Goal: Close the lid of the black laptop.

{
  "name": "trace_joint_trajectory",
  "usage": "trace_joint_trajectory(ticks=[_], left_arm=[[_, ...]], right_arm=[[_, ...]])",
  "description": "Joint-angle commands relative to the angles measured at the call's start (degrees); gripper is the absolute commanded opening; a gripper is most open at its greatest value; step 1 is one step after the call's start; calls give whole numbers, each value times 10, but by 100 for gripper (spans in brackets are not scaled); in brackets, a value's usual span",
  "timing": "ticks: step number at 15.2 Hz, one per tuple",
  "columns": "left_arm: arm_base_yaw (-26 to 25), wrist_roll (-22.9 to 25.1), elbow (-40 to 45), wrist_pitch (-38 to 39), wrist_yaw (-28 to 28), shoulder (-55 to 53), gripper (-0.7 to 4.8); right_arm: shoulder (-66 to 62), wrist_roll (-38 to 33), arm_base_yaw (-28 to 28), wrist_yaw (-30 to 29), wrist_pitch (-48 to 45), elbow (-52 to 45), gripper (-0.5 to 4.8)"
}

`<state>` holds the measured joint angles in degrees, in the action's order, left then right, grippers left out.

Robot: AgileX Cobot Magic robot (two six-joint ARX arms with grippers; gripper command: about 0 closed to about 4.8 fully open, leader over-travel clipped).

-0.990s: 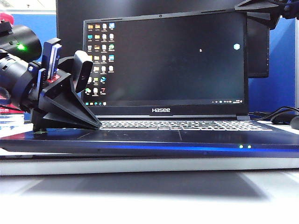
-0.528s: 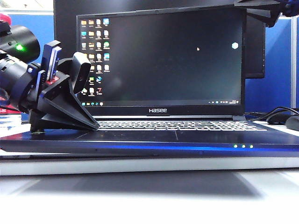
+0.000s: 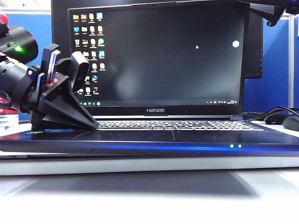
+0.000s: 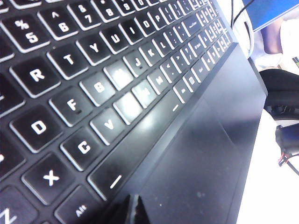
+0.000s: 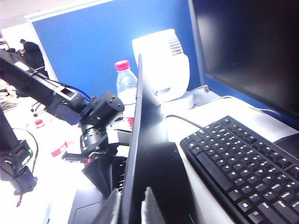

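Seen at the middle of the exterior view: the black laptop (image 3: 187,135), wide, with a white-lettered keyboard and green dots on its front edge, standing open on a white table (image 3: 140,196). Rising from its rear edge toward twelve o'clock: the lid (image 3: 159,56), a thin black screen panel marked "Hasee" on its lower bezel, close to upright, with desktop icons lit down its nine o'clock side.

Planted at nine o'clock on the palm rest: the left gripper (image 3: 96,125), black and wedge-shaped, tips down on the dark surface just beside the keyboard's near corner. In the left wrist view, closed to a narrow slit (image 4: 132,210) with nothing between the fingertips, touching the palm rest near the space bar.

Up at one o'clock, at the panel's top corner: the right gripper (image 3: 268,14), only partly in frame. In the right wrist view, clamped (image 5: 131,207) over the panel's thin top edge (image 5: 140,140), one finger on each face.

Behind the panel: a larger black monitor (image 3: 254,46). Beside it, in the right wrist view: a separate black keyboard (image 5: 238,163), a clear plastic bottle with a pink cap (image 5: 125,84).
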<state>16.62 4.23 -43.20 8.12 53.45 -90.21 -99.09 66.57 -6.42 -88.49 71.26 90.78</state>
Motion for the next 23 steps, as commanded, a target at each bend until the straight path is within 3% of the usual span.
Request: trace_joint_trajectory(ticks=[1,4,5,6,11,14,21,22,23], left_arm=[[11,2,8,-5,-31,-20,-5],[11,2,8,-7,-16,-20,-5],[11,2,8,-7,-17,-20,-5],[11,3,8,-7,-17,-20,-5],[15,21,8,9,-7,-20,-5],[15,27,9,15,-7,-20,-5],[15,26,9,17,-7,-20,-5],[15,26,8,17,-7,-20,-5],[15,26,9,17,-7,-20,-5]], right_arm=[[-12,-31,36,83,71,-28,22],[-12,-31,36,102,71,-67,26],[-12,-35,36,101,71,-67,197],[-12,-38,36,100,71,-67,253],[19,-33,25,61,71,-63,255],[63,-36,-6,58,71,-62,298],[119,-38,-47,2,40,-36,282],[119,-44,-47,0,23,-26,195],[120,-63,-47,0,-9,-16,60]])
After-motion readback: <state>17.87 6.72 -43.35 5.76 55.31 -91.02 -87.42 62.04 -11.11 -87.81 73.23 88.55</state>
